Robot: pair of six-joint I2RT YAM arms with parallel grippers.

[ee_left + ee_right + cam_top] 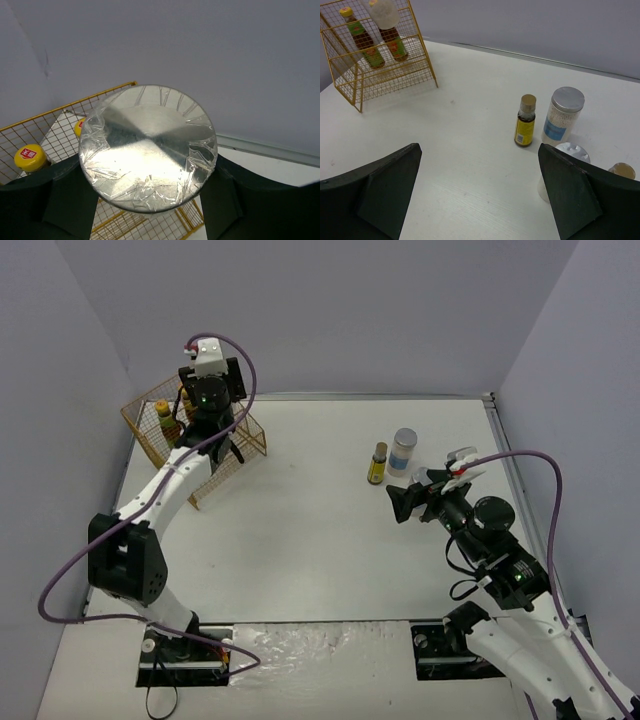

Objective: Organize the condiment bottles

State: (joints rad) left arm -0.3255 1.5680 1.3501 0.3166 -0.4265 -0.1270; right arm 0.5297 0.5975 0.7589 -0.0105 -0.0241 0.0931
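Table: white tabletop [320,550].
Basket: yellow wire basket [148,435] at the far-left corner. Inside stand a yellow-capped dark bottle with a red/green label [362,42] and a second dark bottle [395,45] beside it.
Left gripper [147,195]: over the basket, clamped on a squat jar with a silver lid under clear wrap [147,145]. Can't tell whether the jar touches the basket floor.
Right gripper [479,150]: fingers spread wide, holding nothing, above the table's right side.
Loose jars: clear silver-lidded jar with a blue label [562,117], upright. Another silver-lidded jar [571,150] is just beside it, partly behind a finger.
Loose bottles: slim dark bottle with a tan cap and yellow label [525,122], just beside the blue-label jar. One more tan cap [621,171] shows near the frame edge.
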